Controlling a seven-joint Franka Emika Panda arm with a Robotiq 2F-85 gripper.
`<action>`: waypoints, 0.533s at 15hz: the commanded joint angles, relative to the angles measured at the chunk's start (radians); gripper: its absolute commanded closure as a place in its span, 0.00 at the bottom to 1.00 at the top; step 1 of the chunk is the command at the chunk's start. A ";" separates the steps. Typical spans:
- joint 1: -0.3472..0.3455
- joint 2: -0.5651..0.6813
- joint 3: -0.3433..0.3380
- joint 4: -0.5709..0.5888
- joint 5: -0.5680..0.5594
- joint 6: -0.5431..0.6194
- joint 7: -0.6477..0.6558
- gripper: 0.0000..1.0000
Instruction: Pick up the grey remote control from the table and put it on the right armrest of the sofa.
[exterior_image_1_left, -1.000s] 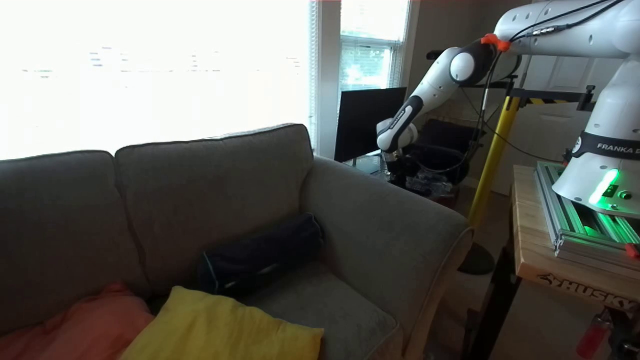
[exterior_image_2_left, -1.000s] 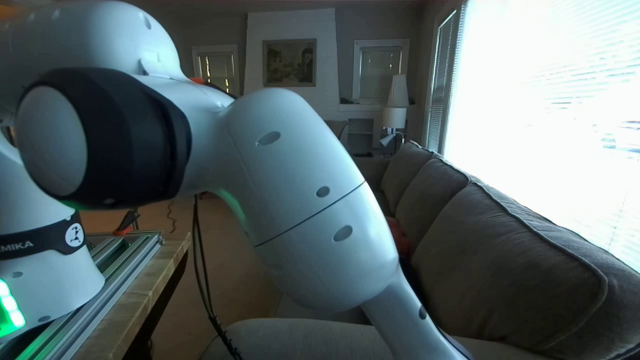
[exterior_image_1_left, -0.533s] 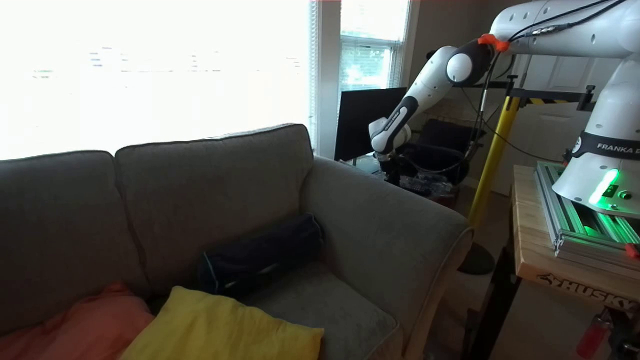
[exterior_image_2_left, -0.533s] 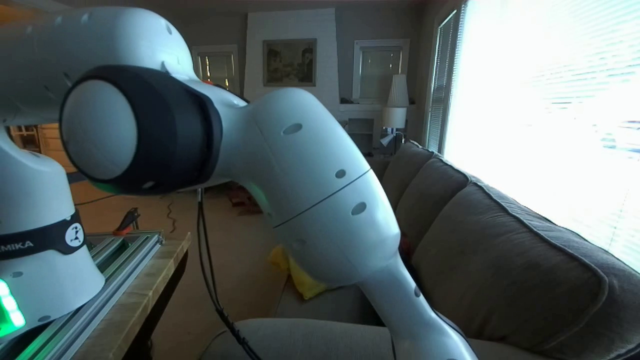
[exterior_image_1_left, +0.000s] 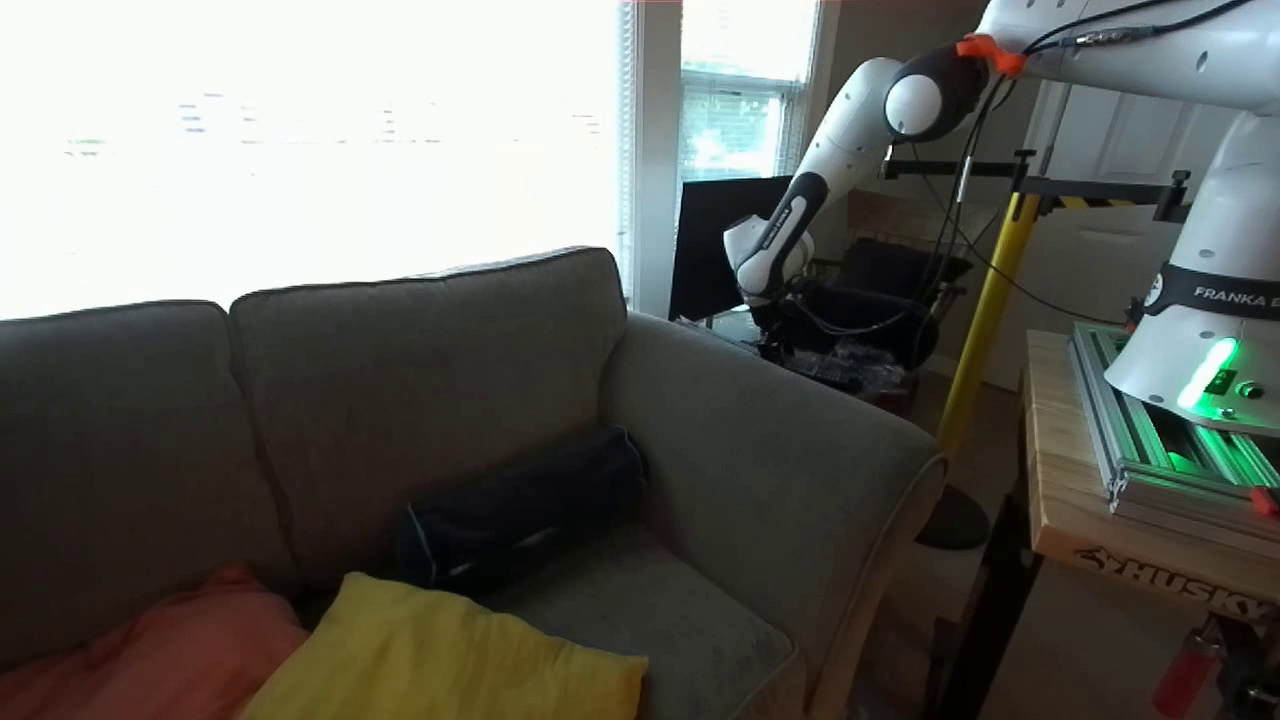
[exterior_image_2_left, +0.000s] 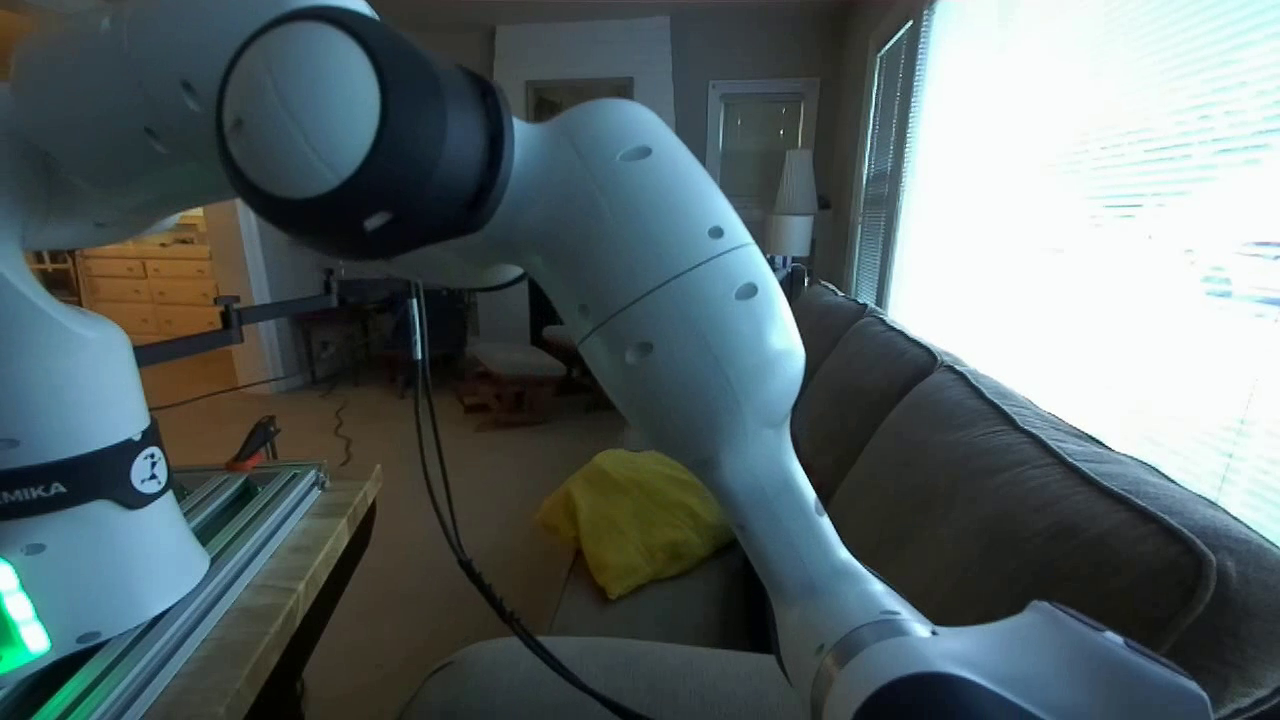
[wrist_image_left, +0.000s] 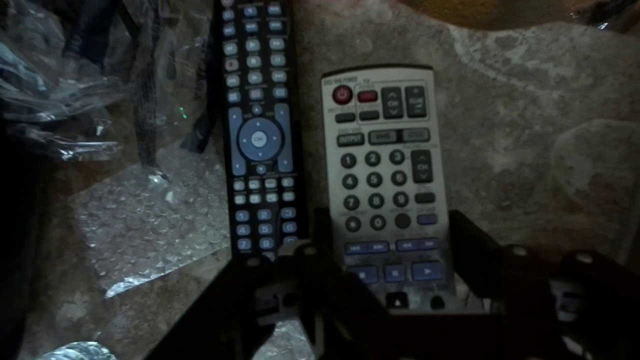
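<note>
The gripper (wrist_image_left: 390, 227) seems to squeeze the grey remote (wrist_image_left: 385, 180) from left and right. It's probably light, hard and slippery; those long sides look best.

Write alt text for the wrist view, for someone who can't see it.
A grey remote control sits between two dark fingers, close at its sides; whether they grip it is unclear. To its left in the picture, a black remote, bubble wrap and clear crumpled plastic lie on a mottled tabletop.
</note>
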 joint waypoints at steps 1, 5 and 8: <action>0.089 -0.159 -0.067 -0.240 -0.020 0.066 0.116 0.66; 0.193 -0.297 -0.157 -0.412 -0.021 0.088 0.229 0.66; 0.237 -0.414 -0.173 -0.531 -0.071 0.080 0.313 0.66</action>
